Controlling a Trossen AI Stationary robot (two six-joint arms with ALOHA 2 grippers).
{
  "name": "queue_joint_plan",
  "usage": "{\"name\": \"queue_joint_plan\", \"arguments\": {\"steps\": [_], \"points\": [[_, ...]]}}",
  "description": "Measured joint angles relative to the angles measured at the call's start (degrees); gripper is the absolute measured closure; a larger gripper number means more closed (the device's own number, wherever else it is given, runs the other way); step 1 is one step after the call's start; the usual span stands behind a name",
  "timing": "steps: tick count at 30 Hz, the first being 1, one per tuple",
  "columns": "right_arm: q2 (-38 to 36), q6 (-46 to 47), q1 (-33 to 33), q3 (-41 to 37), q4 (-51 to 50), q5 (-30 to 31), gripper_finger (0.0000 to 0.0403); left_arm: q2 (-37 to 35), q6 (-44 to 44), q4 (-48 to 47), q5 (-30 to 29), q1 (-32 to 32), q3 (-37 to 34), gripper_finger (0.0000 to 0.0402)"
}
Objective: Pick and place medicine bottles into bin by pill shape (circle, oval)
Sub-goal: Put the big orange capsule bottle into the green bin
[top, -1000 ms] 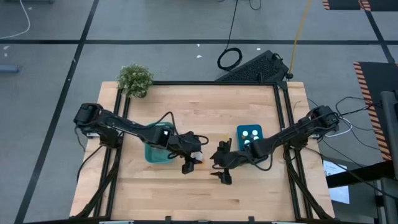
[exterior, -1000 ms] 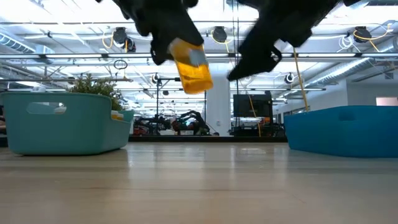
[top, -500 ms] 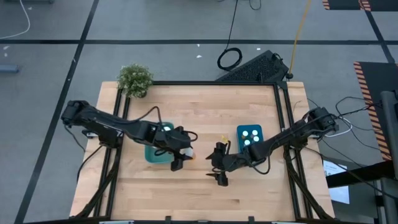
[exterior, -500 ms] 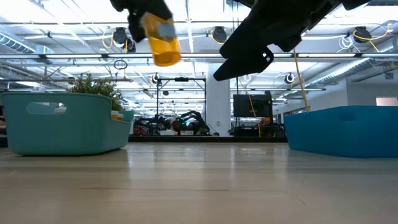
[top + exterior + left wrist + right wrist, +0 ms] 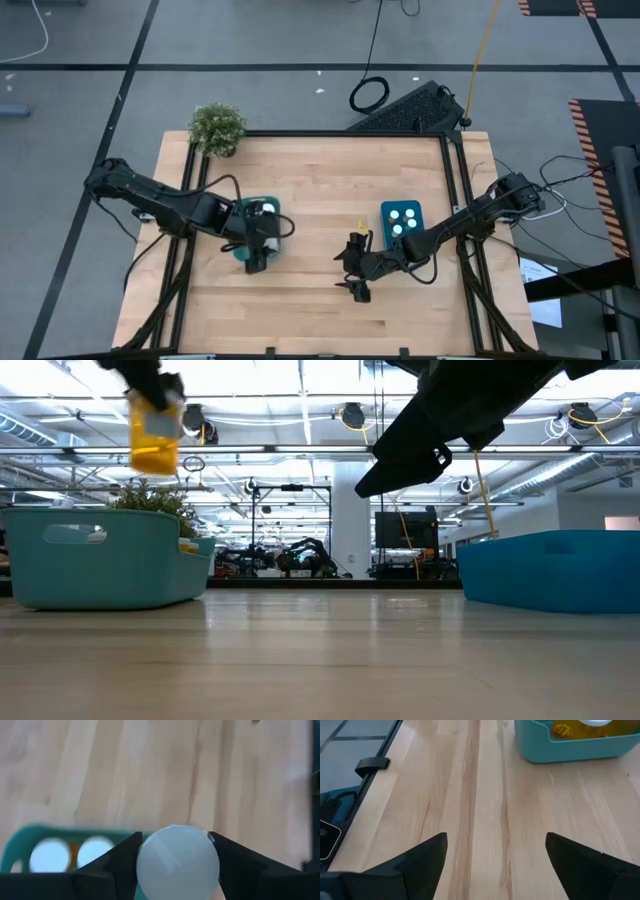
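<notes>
Holding an amber bottle (image 5: 153, 442) with a white cap (image 5: 178, 861) between its fingers (image 5: 120, 865), the left gripper (image 5: 256, 256) hangs above the near edge of the teal bin (image 5: 243, 250), where two more white caps (image 5: 70, 855) show. The right gripper (image 5: 358, 284), spread wide and empty, hovers over the bare worktop (image 5: 320, 185) beside the blue bin (image 5: 401, 212), which holds capped bottles (image 5: 403, 220).

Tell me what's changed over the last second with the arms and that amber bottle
The left gripper, shut on the amber bottle, carried it from mid-table to above the teal bin. The right gripper stayed open near the table's middle, shifting only slightly. The blue bin and both bins' bottles did not move.
</notes>
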Motion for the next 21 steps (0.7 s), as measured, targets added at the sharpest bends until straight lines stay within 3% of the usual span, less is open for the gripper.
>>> {"name": "queue_joint_plan", "arguments": {"steps": [10, 16, 21], "points": [[0.0, 0.0, 0.0, 0.0, 0.2, -0.1, 0.0069, 0.1, -6.9, -3.1, -6.4, -3.7, -2.6, 0.0194], [0.0, -0.3, 0.0, 0.0, 0.3, -0.1, 0.0069, 0.1, -9.7, -1.4, -6.6, -4.0, -6.6, 0.0175], [0.0, -0.4, 0.0, 0.0, 0.3, -0.1, 0.0069, 0.1, -11.6, -1.5, -8.1, -4.0, -8.8, 0.0195]]}}
